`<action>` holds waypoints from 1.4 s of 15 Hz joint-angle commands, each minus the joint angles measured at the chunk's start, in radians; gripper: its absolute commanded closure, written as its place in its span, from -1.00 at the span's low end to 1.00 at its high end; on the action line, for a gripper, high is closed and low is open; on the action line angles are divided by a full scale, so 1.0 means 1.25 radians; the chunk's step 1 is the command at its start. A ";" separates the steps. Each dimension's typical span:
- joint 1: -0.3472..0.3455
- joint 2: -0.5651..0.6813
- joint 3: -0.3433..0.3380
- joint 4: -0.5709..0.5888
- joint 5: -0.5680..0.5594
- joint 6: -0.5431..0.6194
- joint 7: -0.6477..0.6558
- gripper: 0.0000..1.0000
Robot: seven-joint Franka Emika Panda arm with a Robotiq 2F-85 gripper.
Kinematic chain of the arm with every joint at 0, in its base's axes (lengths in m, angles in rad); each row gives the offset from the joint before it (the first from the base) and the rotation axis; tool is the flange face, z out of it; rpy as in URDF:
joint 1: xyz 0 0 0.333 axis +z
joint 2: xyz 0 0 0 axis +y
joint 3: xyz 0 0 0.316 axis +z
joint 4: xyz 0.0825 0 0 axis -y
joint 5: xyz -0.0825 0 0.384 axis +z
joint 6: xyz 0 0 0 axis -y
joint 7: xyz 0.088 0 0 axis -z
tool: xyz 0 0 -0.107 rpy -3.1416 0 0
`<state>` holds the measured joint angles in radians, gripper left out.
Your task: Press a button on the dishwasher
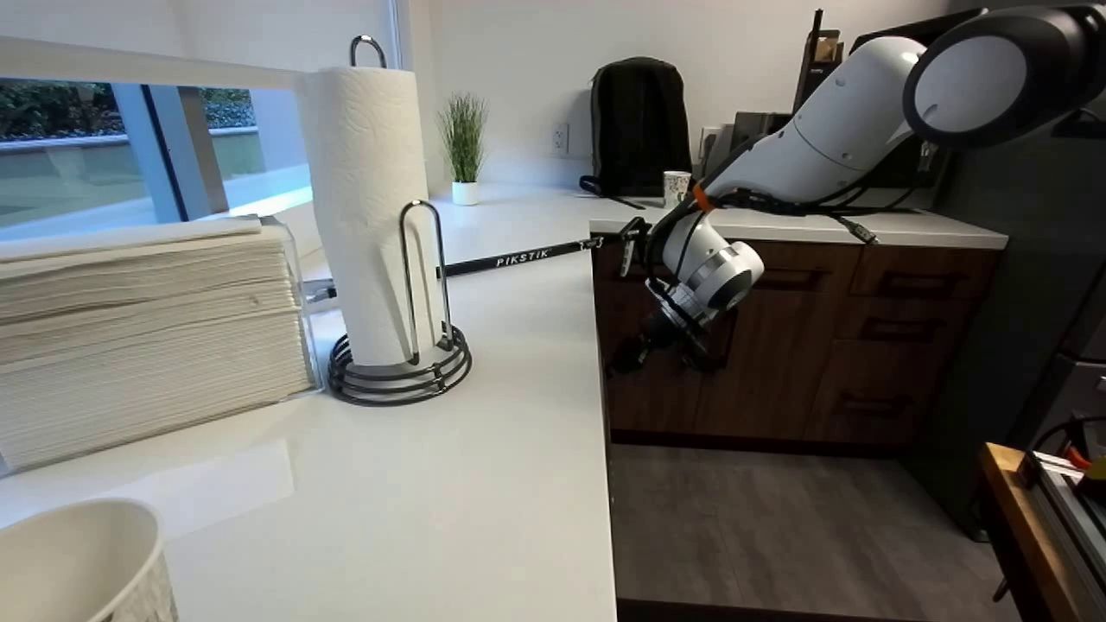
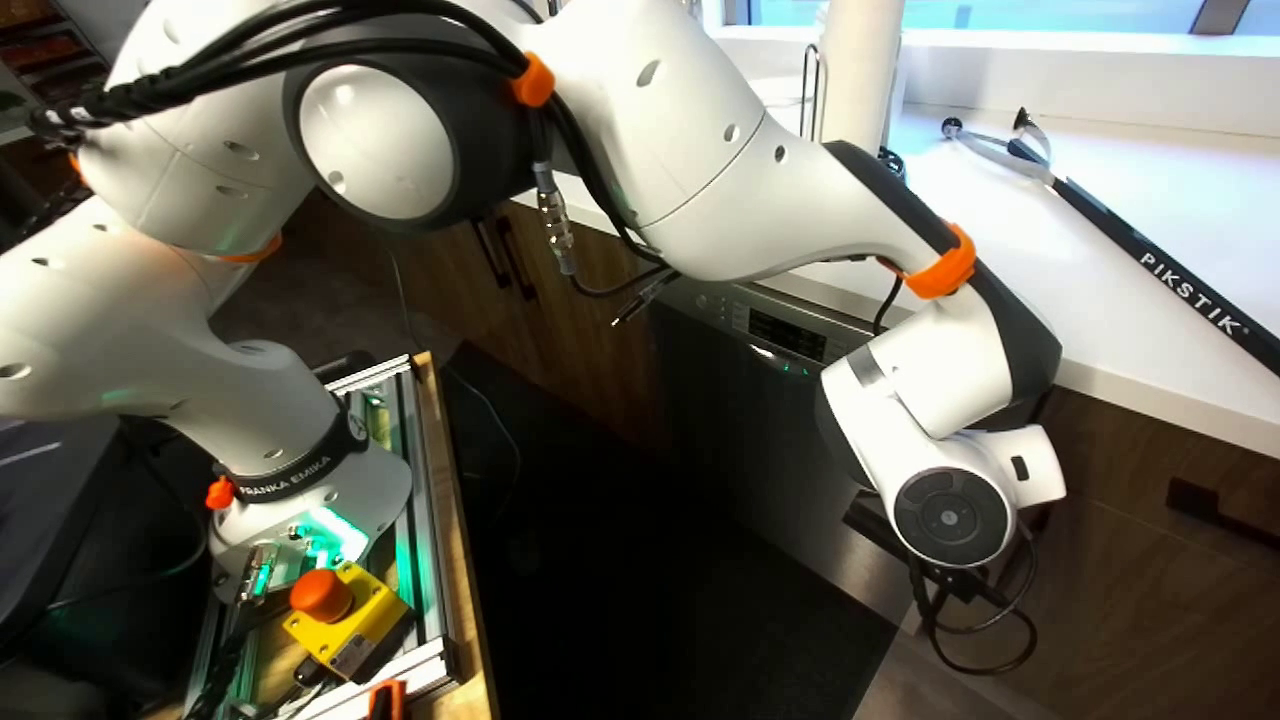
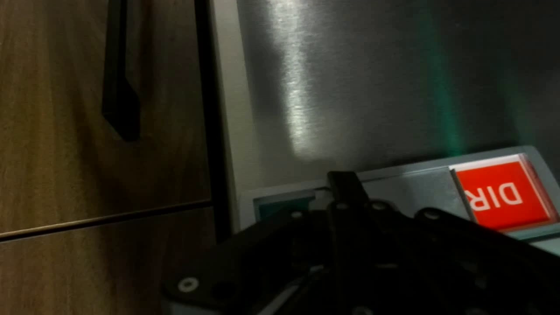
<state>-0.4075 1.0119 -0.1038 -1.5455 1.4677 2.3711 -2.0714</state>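
Dishwasher [image 2: 735, 390] is the steel-fronted unit under the counter [image 1: 484, 501], control panel [image 2: 787, 333] along its top in an exterior view; single buttons too small to pick out. End effector [image 3: 348, 192] is closed up narrow, nothing visible in it, tips over the sign [image 3: 407, 187] reading "DIR". Contact with it: can't tell.

Main risk: push goes in here and lands on the sign instead of a button. Cause would be aim off the panel; sign might then slide or drop. Wrist view shows no button and the end effector blocks the area beyond the sign, so a miss looks easy. Narrow tips on a rigid front: overdriving probably scuffs steel or trips a force stop. Loose cable loop [image 2: 985, 672] below the wrist [image 2: 950, 515] could hook the cabinet handle [image 3: 117, 78] on a sideways correction. PIKSTIK grabber [image 1: 523, 257] appears close to the wrist; lifting might knock it, depth gap unclear.
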 commanded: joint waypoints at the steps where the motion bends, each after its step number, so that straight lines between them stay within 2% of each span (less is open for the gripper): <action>1: -0.002 0.001 0.001 0.017 0.021 -0.010 -0.022 1.00; 15: -0.031 0.039 -0.008 0.093 0.046 -0.005 0.016 1.00; 17: -0.023 0.030 -0.013 0.077 0.029 -0.010 0.042 1.00; 21: 0.016 -0.037 -0.043 -0.017 -0.060 -0.009 0.124 1.00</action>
<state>-0.4252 1.0160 -0.1211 -1.4987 1.4569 2.3683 -1.9893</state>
